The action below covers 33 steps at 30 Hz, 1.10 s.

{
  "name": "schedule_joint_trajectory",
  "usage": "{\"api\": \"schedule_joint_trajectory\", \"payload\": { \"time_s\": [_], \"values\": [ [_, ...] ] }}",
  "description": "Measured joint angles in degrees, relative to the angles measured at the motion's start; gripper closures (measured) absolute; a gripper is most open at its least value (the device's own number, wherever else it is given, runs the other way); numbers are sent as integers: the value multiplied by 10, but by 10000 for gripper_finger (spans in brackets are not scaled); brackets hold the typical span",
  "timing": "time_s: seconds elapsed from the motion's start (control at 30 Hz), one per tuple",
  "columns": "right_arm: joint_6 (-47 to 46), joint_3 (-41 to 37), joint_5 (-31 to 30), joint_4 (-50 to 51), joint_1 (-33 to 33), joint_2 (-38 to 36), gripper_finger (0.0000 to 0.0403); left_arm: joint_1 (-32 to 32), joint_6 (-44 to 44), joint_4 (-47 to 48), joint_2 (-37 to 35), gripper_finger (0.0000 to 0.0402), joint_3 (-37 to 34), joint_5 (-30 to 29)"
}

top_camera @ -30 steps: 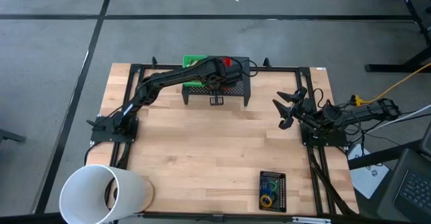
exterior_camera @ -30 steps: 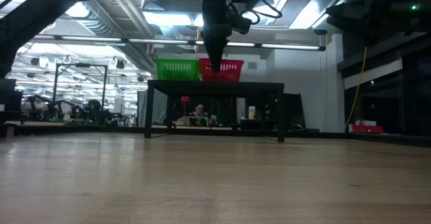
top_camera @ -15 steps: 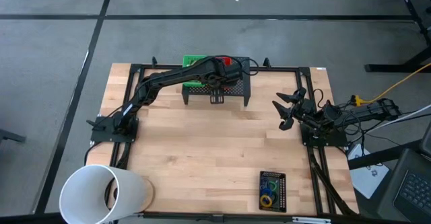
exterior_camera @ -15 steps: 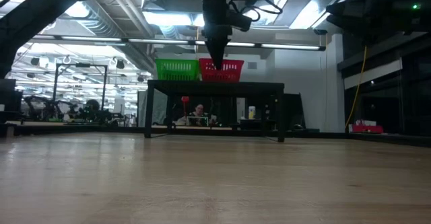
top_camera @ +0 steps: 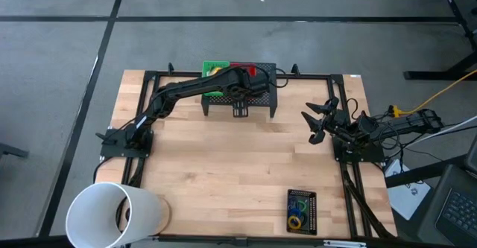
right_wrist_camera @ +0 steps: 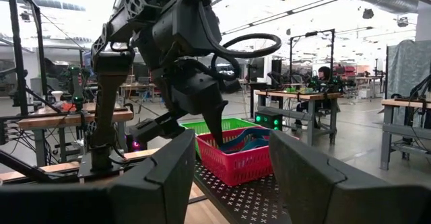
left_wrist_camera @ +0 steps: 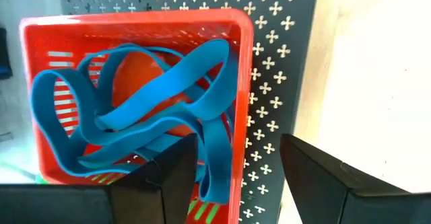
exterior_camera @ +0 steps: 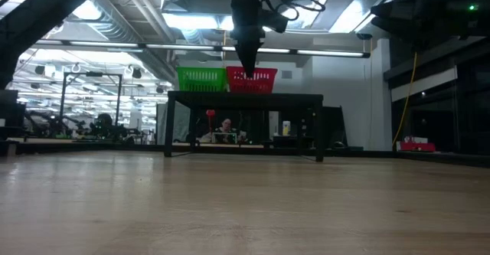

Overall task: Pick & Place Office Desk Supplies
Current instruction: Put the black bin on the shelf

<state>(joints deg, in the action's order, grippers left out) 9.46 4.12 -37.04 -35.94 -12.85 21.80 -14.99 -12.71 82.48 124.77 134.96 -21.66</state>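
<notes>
While its two dark fingers stand spread with nothing between them, the left gripper (left_wrist_camera: 232, 177) hangs just above the red mesh tray (left_wrist_camera: 242, 62), and the blue cord bundle (left_wrist_camera: 145, 126) lies inside that tray, clear of both fingers. The bundle is a flat, glossy blue band thrown into several loose overlapping loops; it fills most of the tray floor, and one loop reaches toward the nearer wall under the fingers.

Judged from that, the placing of this item is finished and the release is made. What comes next would be a straight lift away from the tray, high enough that no loop snags on a fingertip, then a reach for another supply.

Beside the red tray sits the green mesh tray (top_camera: 215, 68), both on top of a black perforated stand (top_camera: 238, 100). Well away from the red tray, at the opposite edge of the table, a black mesh tray (top_camera: 302, 211) holds small rubber-band rings (top_camera: 297, 220) in several colours. The right gripper (top_camera: 319, 119) waits off to the side of the stand, fingers parted and empty.
</notes>
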Motion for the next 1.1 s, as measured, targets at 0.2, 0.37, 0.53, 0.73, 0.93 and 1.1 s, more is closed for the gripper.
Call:
{"api": "schedule_joint_trajectory", "payload": {
  "time_s": [0.2, 0.37, 0.53, 0.73, 0.93, 1.1],
  "values": [
    [0, 0, 0, 0, 0, 0, 214, 11, 1, -6, -31, 192, 0, -17],
    [0, 0, 0, 0, 0, 0, 214, 17, 25, -26, -80, 192, 0, -27],
    [4, 0, 4, 2, 0, 0, 214, 49, 69, -103, -148, 192, 0, 2],
    [4, 0, 6, 15, 0, 0, 214, 146, 124, -160, -223, 192, -4, 4],
    [-17, 0, 29, 19, 0, 0, 214, 287, 159, -178, -267, 192, -64, -124],
    [-31, 0, 37, 14, 0, 0, 214, 351, 144, -297, -322, 192, -209, -174]
  ]
}}
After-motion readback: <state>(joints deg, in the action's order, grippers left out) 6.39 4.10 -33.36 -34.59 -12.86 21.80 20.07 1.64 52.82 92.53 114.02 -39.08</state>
